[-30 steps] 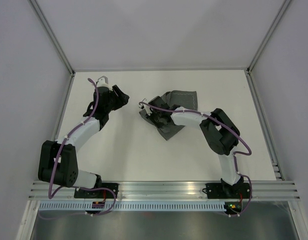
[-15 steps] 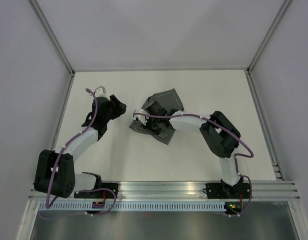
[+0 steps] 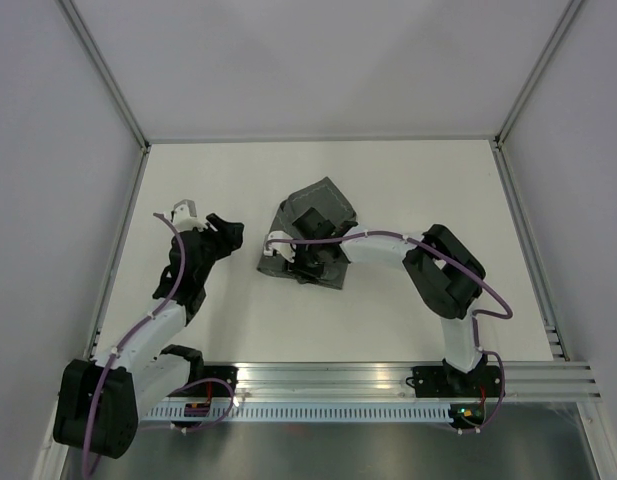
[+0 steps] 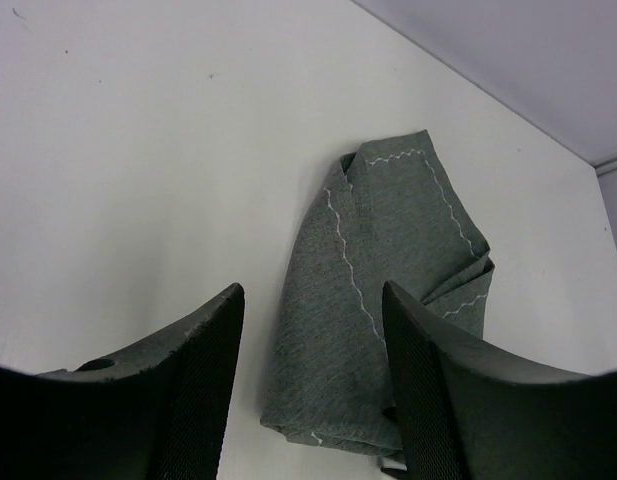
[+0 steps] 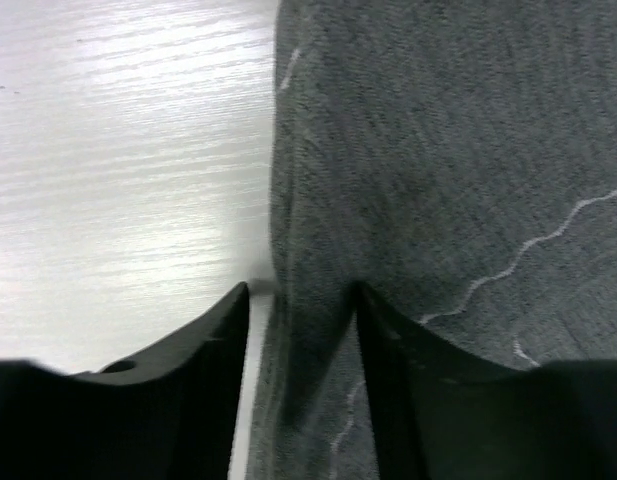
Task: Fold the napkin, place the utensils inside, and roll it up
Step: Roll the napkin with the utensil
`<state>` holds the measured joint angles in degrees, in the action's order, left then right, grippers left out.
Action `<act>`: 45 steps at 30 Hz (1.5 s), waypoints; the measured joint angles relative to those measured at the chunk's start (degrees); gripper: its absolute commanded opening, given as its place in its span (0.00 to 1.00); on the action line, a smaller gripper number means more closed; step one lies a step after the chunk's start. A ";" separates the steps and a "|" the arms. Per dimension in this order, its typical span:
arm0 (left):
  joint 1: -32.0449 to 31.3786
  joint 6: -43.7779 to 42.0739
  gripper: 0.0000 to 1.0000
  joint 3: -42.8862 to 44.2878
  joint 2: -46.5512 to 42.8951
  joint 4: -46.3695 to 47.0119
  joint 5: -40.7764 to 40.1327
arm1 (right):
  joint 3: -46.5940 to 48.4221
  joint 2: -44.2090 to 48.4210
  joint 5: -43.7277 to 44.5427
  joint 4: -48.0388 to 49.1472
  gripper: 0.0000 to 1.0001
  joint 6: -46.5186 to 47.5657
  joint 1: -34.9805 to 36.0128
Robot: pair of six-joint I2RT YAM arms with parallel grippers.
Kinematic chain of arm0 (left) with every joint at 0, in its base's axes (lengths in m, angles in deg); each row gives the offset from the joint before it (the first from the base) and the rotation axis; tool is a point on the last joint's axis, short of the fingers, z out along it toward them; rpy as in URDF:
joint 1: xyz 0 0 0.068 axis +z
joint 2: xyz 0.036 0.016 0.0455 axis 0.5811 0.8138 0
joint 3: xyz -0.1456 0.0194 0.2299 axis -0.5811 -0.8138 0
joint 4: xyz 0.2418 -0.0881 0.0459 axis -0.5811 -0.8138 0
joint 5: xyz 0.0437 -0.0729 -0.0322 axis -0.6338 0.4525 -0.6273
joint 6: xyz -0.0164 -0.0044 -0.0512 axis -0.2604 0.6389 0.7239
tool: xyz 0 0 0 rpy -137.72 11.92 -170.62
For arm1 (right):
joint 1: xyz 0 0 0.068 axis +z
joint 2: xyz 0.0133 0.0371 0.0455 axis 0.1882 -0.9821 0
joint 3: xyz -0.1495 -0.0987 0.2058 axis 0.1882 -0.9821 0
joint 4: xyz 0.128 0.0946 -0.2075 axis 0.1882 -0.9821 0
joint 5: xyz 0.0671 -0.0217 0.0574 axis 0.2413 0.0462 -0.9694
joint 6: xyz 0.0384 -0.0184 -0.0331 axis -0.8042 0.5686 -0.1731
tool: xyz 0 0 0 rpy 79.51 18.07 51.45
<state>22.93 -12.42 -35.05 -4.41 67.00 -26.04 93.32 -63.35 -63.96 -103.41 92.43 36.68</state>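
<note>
The napkin (image 3: 323,193) lies as a bunched, folded dark grey bundle with a light stitched line, at the middle of the table. My right gripper (image 3: 294,262) is low over its near left part. In the right wrist view the jaws (image 5: 300,290) are open, straddling the napkin's (image 5: 438,150) folded left edge, with a strip of table showing beside the left finger (image 5: 213,345). My left gripper (image 3: 228,232) hangs open to the left of the bundle, apart from it. The napkin (image 4: 388,250) lies ahead of its fingers (image 4: 203,370). The utensils are out of view.
White table (image 3: 418,180) enclosed by pale walls at the back and both sides. A metal rail (image 3: 328,375) with the arm bases runs along the near edge. The right arm's forearm (image 3: 383,243) stretches across the table's right half.
The right gripper carried the napkin's edge leftward and nearer, bunching it into a compact bundle, then opened. The left arm drew back toward the near left.
</note>
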 measured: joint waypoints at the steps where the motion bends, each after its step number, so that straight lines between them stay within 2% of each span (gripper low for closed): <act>1: 0.00 -0.02 0.63 0.00 -0.17 0.52 -0.02 | -0.13 0.20 0.17 -0.26 0.59 0.02 0.09; 4: 0.00 -0.02 0.63 0.07 -0.26 0.74 -0.02 | -0.42 0.85 1.29 -1.22 0.65 -0.44 0.92; 10: 0.00 -0.02 0.63 1.18 -0.26 0.55 -0.50 | -0.57 3.17 6.16 -5.62 0.67 -2.49 1.42; 15: 0.00 -0.02 0.64 2.34 -0.26 0.00 -1.31 | -3.06 8.66 12.92 -4.70 0.69 -3.34 2.82; 21: 0.00 -0.02 0.64 3.69 -0.24 -0.22 -1.42 | -7.78 13.38 21.97 -1.64 0.67 -3.34 7.85; 25: 0.04 -0.02 0.64 4.46 0.00 -0.37 -1.49 | -12.63 13.90 28.44 1.60 0.60 -3.30 11.89; 29: 0.04 -0.07 0.64 5.07 0.61 -0.83 -1.49 | -15.78 13.09 34.47 4.46 0.60 -3.43 14.80; 37: 0.04 -0.70 0.64 5.70 1.01 -1.42 -1.49 | -16.50 10.36 44.61 10.91 0.59 -4.22 15.08; 45: 0.15 -0.96 0.64 6.25 1.62 -1.88 -1.49 | -17.59 9.49 46.90 12.85 0.56 -4.39 15.74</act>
<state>23.08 -13.38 -28.80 -2.79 65.12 -27.52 75.73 -53.87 -17.05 -90.56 88.04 52.42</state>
